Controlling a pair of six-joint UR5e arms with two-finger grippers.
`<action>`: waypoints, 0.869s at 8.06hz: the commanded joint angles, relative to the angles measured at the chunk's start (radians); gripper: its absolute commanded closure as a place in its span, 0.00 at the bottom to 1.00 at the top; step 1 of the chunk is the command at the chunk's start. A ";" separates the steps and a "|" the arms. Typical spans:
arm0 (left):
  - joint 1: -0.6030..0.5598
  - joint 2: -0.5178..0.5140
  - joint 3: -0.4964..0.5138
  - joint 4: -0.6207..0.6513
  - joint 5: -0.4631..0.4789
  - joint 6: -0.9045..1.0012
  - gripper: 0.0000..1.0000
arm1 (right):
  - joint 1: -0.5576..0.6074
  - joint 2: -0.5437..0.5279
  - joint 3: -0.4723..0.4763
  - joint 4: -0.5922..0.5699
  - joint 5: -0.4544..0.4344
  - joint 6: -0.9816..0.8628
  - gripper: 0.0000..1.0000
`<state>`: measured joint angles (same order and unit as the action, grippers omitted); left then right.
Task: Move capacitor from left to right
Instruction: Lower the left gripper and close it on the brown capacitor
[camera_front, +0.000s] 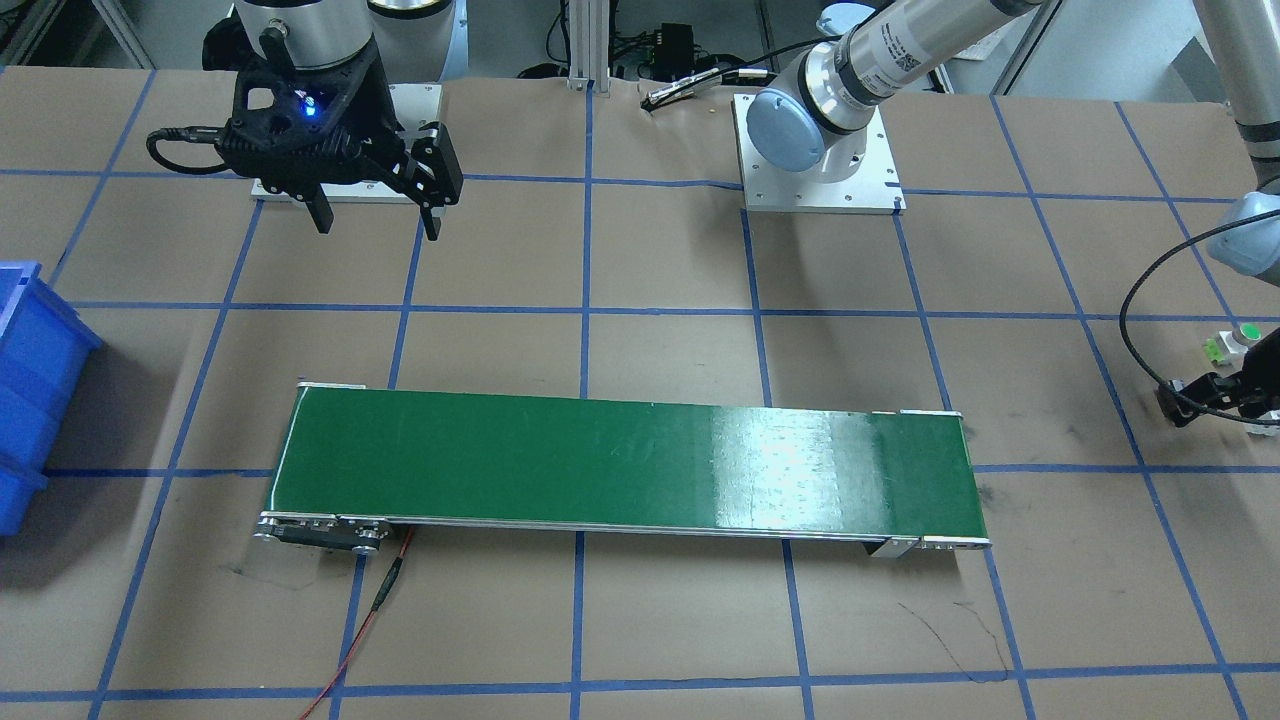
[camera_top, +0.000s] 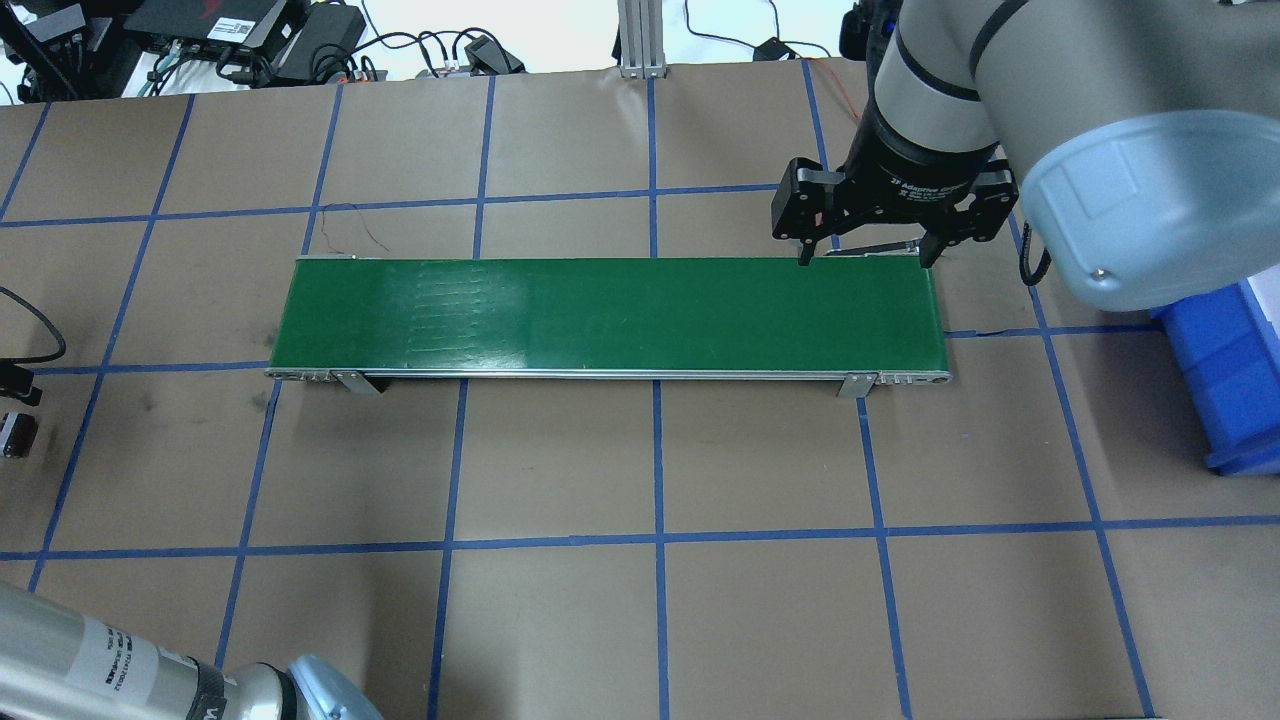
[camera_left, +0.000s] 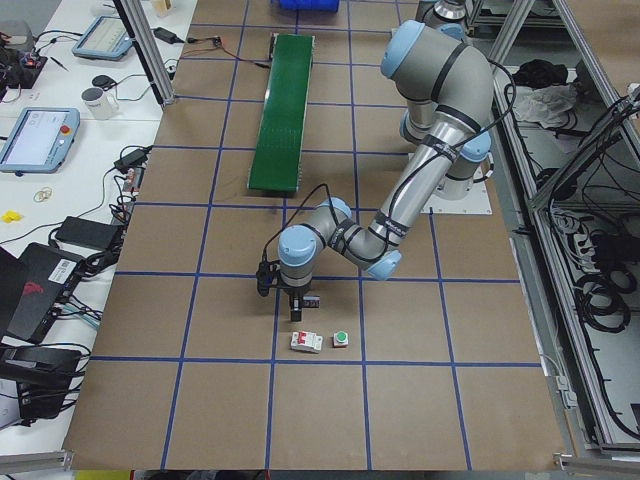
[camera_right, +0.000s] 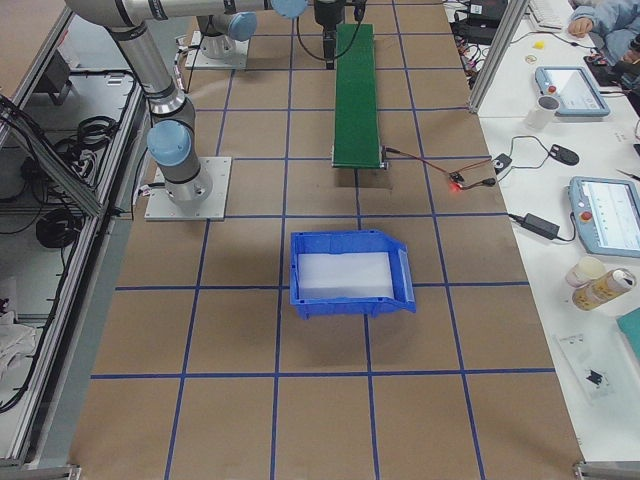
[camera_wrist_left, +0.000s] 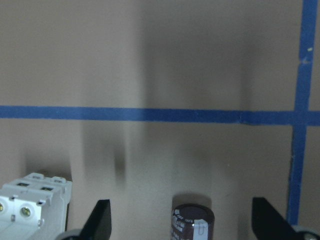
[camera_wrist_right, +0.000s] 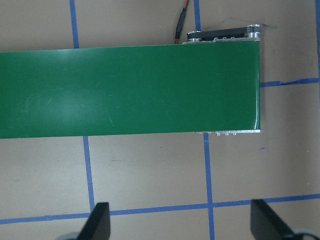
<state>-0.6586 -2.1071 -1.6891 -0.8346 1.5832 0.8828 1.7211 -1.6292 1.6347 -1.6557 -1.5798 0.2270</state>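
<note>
Brown paper taped into a blue grid covers the desk (camera_top: 560, 620), with a green conveyor (camera_top: 610, 315) across its middle. The capacitor (camera_wrist_left: 193, 224) sits on the desk at the robot's far left, well apart from the conveyor. The left pincer (camera_wrist_left: 183, 222) hovers wide open above it, neither finger touching it; it has hold of nothing. The right pincer (camera_top: 866, 258) is likewise spread and empty, hovering over the conveyor's right end.

Step in hand, as judged: grasp the capacitor. Proceed as follows.

1. Lower the left pincer until the fingers flank the dark body, not only its top.
2. Centre the capacitor between the fingers, so that neither pushes it aside on closing.
3. Watch the white-grey blocky part (camera_wrist_left: 31, 206), just beside one finger; a sideways drift could strike it.
4. Close slowly, then lift straight up.

Only the left wrist view shows the gap between fingers and capacitor. Its lower part is cut off there, so you cannot tell whether it stands or lies. The exterior left view adds the green-capped part (camera_left: 341, 338) near the blocky part. The exterior right view alone shows the whole blue bin (camera_right: 352, 303) beyond the conveyor's end.
</note>
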 joint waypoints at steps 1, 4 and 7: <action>-0.001 -0.005 -0.003 -0.046 0.036 0.136 0.00 | 0.000 0.000 0.001 -0.001 0.000 0.002 0.00; -0.001 -0.024 -0.003 -0.058 0.041 0.137 0.13 | 0.000 -0.001 -0.001 0.008 -0.018 0.003 0.00; -0.001 -0.021 -0.001 -0.067 0.094 0.136 0.98 | 0.000 -0.009 0.001 0.007 -0.028 -0.002 0.00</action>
<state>-0.6596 -2.1290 -1.6920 -0.8945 1.6281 1.0182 1.7202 -1.6310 1.6338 -1.6483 -1.6053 0.2282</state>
